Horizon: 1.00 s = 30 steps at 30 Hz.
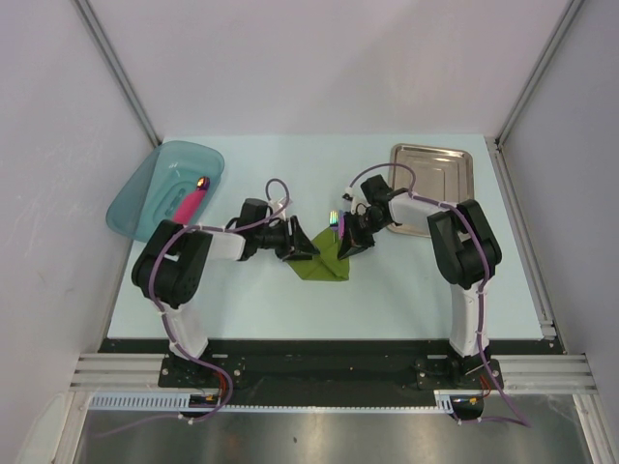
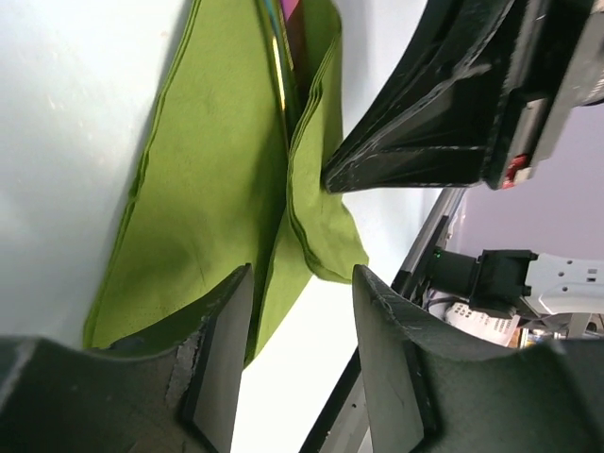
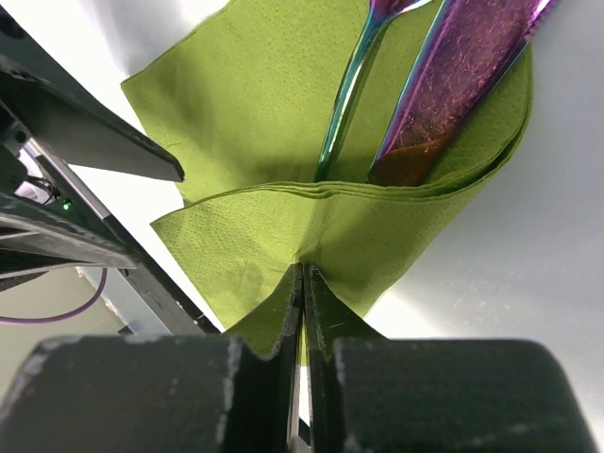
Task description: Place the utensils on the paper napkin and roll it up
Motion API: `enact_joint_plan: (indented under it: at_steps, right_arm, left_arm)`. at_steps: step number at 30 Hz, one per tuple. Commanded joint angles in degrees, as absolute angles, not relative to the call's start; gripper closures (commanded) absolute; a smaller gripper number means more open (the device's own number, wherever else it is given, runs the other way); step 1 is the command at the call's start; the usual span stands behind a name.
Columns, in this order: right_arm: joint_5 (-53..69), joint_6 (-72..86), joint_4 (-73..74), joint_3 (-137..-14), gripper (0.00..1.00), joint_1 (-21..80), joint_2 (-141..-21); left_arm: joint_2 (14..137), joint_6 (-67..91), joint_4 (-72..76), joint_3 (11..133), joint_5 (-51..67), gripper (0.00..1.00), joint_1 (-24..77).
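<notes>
The olive-green paper napkin (image 1: 324,259) lies mid-table between both arms, with its right side folded up over the two iridescent utensils (image 3: 444,85). Their tips show at the napkin's far corner (image 1: 335,220). My right gripper (image 3: 303,283) is shut on the folded napkin edge (image 3: 311,226) and holds it lifted over the utensils. My left gripper (image 2: 300,321) is open and empty, low at the napkin's left side (image 2: 208,189), with the napkin's edge near its fingers. The right gripper's black finger (image 2: 425,142) shows across from it.
A teal plastic tub (image 1: 164,186) at the back left holds a pink bar (image 1: 187,203). A silver metal tray (image 1: 432,176) lies at the back right. Grey walls and rails border the table.
</notes>
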State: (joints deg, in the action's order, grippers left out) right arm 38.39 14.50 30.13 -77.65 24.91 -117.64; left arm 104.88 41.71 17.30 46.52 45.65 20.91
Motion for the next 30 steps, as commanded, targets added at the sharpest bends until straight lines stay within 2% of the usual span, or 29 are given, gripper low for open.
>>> enact_joint_plan:
  at_steps: [1, 6, 11, 14, 15, 18, 21, 30]
  right_arm:
    - [39.11, 14.33, 29.71, -77.96, 0.96, 25.49, -116.81]
    - [39.20, 14.50, 29.62, -78.40, 0.96, 26.10, -116.89]
    - [39.64, 14.68, 29.53, -79.01, 0.96, 26.72, -116.98]
    - [40.08, 14.85, 29.44, -79.45, 0.95, 26.98, -116.81]
    - [40.17, 14.85, 29.44, -79.63, 0.95, 26.98, -116.81]
    - [40.69, 15.03, 29.79, -80.42, 0.95, 26.90, -116.28]
    - [41.31, 15.29, 29.97, -81.12, 0.92, 26.28, -115.23]
    - [40.08, 14.59, 30.76, -81.65, 0.91, 25.58, -115.13]
  left_arm:
    - [105.12, 38.76, 14.59, 49.30, 45.09, 0.49, 22.67]
    - [105.47, 39.99, 16.26, 49.66, 45.17, 0.51, 23.99]
    - [106.35, 40.25, 16.00, 50.18, 45.26, 0.58, 24.17]
    - [106.70, 39.03, 13.38, 50.97, 44.74, 0.67, 24.17]
    - [106.61, 38.41, 12.23, 51.32, 44.13, 0.75, 24.08]
    - [106.00, 36.13, 9.24, 51.42, 42.11, 0.90, 24.00]
    - [105.56, 34.90, 6.69, 51.24, 39.73, 0.99, 23.73]
    - [105.73, 33.75, 5.27, 51.33, 37.00, 1.00, 23.73]
